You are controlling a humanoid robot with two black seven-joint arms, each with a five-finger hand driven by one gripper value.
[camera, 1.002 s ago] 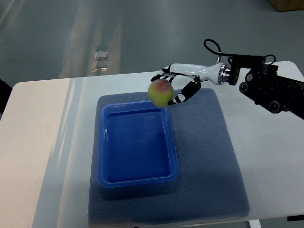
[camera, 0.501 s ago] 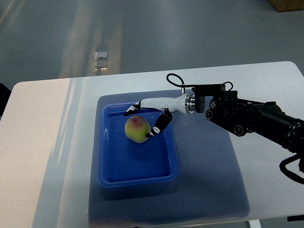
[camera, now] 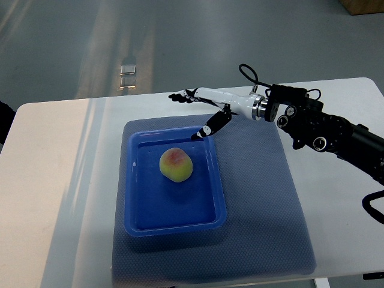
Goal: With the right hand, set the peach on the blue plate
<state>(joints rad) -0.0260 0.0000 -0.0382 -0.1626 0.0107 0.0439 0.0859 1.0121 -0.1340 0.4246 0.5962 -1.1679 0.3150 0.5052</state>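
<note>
Where plate (camera: pixel 135 198) dips, round peach (camera: pixel 175 164)

You have nothing to read here: no text, label, brand, number or sign shows on any surface in the top view. The blue plate (camera: pixel 135 180), the peach (camera: pixel 175 164) and the white table (camera: pixel 48 180) all carry no lettering you could make out. The dark housing of the right arm at about three o'clock is too small and blurred for you to tell any marking on it.
</note>
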